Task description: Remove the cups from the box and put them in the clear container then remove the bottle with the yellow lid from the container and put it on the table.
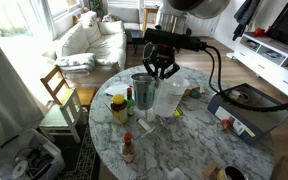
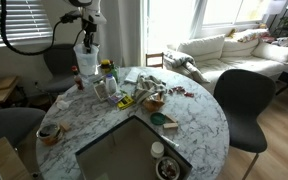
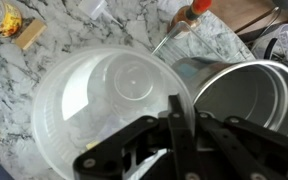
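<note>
Gripper (image 3: 181,110) is drawn narrow, and in the wrist view I see its tips nipping the rim of the clear container. The grey cup (image 3: 246,95) lies at 3 o'clock of them, and the clear container (image 3: 94,110) hangs at 9 o'clock. In an exterior view the bottle with the yellow lid (image 1: 118,107) stands near the cup at its 8 o'clock on the marble table (image 1: 184,150), and the box (image 1: 259,122) sits well apart at 3 o'clock.

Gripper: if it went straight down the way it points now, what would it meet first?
Probably the things on the table below; depth is unclear, so the cup's rim could come first.
</note>
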Controlling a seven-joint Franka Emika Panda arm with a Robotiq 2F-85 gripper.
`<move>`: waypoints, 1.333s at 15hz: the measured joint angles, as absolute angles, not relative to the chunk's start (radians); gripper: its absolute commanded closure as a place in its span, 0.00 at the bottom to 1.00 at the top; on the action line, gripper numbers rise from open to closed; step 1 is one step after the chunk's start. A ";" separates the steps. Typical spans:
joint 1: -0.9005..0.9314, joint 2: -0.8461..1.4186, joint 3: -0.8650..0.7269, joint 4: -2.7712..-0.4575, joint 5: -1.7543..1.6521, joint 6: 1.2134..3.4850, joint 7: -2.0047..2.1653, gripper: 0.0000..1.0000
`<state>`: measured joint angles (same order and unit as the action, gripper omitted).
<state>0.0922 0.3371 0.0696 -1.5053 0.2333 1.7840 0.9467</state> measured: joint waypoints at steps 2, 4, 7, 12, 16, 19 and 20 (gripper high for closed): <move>0.092 0.338 0.068 -1.499 0.233 1.779 0.950 0.98; 0.093 0.339 0.068 -1.499 0.240 1.791 0.960 0.98; 0.106 0.363 0.072 -1.499 0.273 1.824 0.992 0.98; 0.151 0.426 0.075 -1.491 0.279 1.901 1.088 0.98; 0.166 0.458 0.070 -1.486 0.269 1.953 1.140 0.98; 0.169 0.474 0.066 -1.477 0.253 1.963 1.163 0.98; 0.171 0.480 0.064 -1.474 0.245 1.968 1.169 0.98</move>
